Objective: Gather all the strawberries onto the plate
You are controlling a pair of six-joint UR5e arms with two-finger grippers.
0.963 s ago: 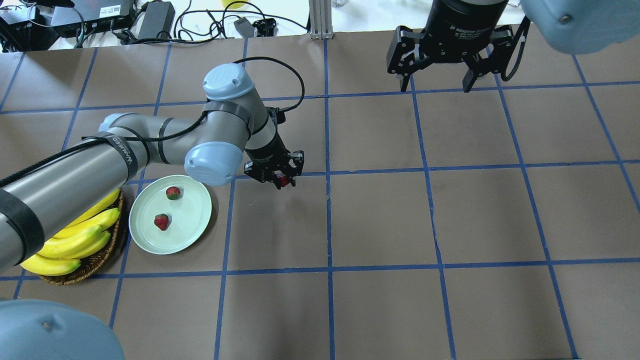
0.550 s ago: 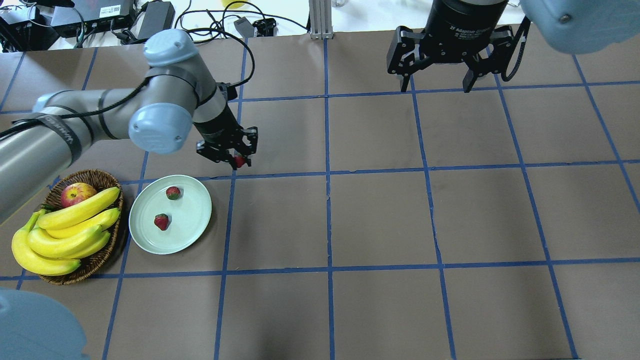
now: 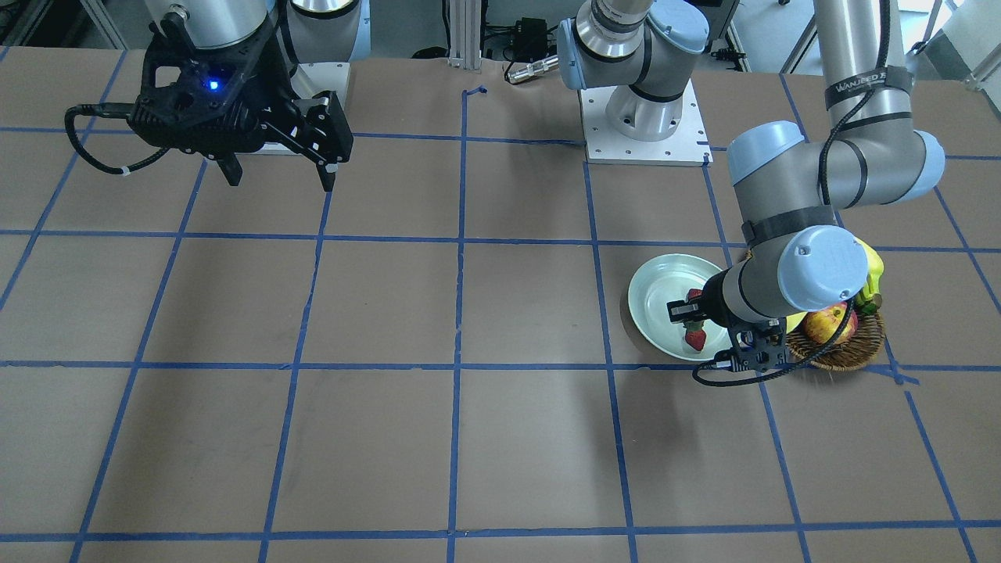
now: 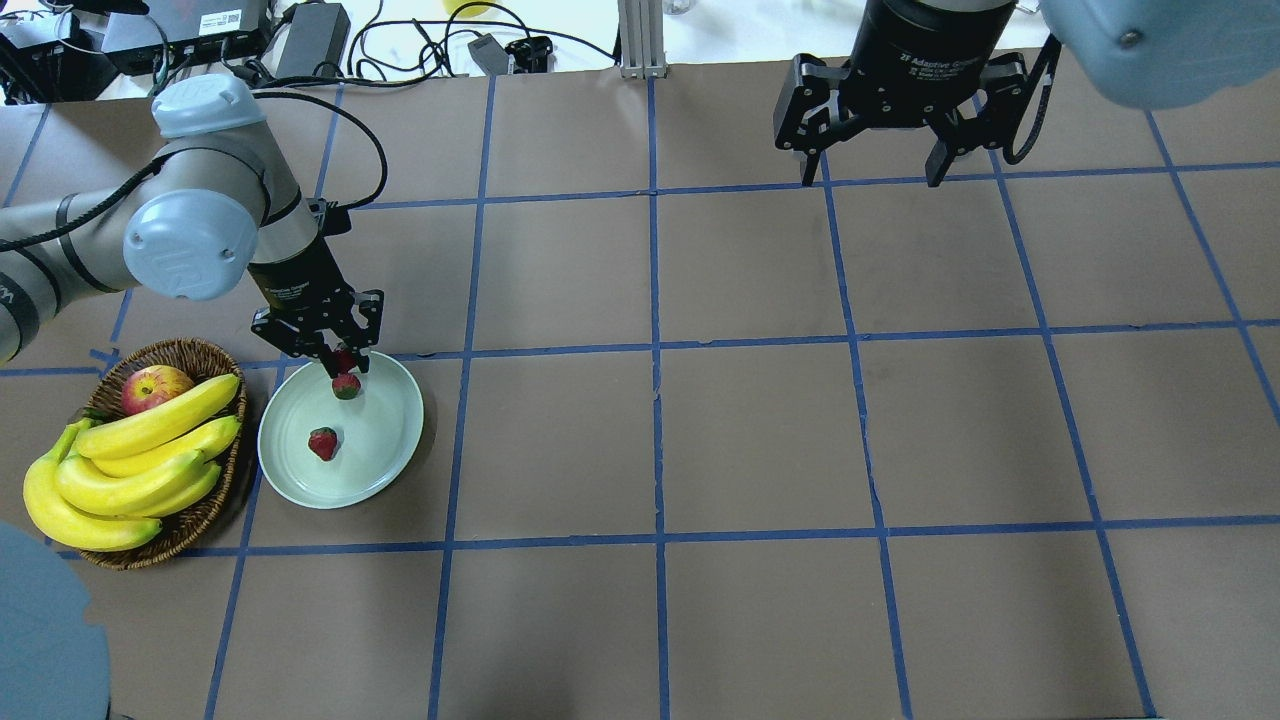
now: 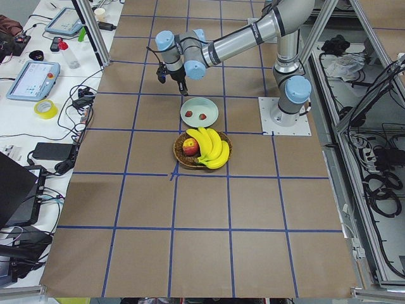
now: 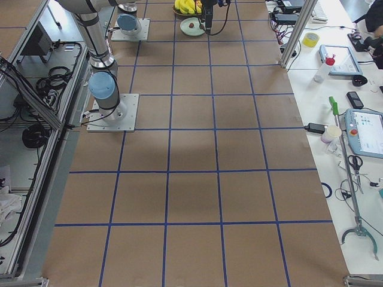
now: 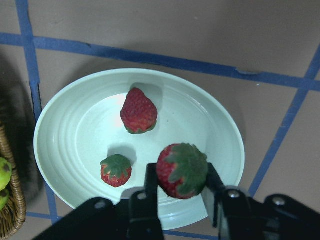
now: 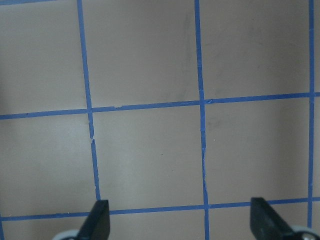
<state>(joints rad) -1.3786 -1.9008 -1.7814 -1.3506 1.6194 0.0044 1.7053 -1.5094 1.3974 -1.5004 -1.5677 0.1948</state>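
Note:
My left gripper [image 4: 340, 362] is shut on a red strawberry [image 7: 182, 169] with a green top and holds it just above the far rim of the pale green plate [image 4: 385, 430]. Two more strawberries lie on the plate, one under the gripper [image 4: 346, 386] and one nearer the robot [image 4: 322, 443]. The left wrist view shows both [image 7: 139, 111] [image 7: 116, 170] on the plate [image 7: 75, 135]. My right gripper [image 4: 868, 175] is open and empty, high over the far right of the table; its wrist view shows only bare table between the fingertips [image 8: 100, 222].
A brown wicker basket [image 4: 190, 520] stands just left of the plate, with a bunch of bananas [image 4: 150, 450] and a red-yellow apple [image 4: 155, 388]. Cables and power boxes [image 4: 310, 40] lie beyond the table's far edge. Blue tape lines grid the brown table.
My left arm has swung left with the strawberry, from the table right of the plate to over the plate's far rim. The basket is uncovered. The right arm has not moved.

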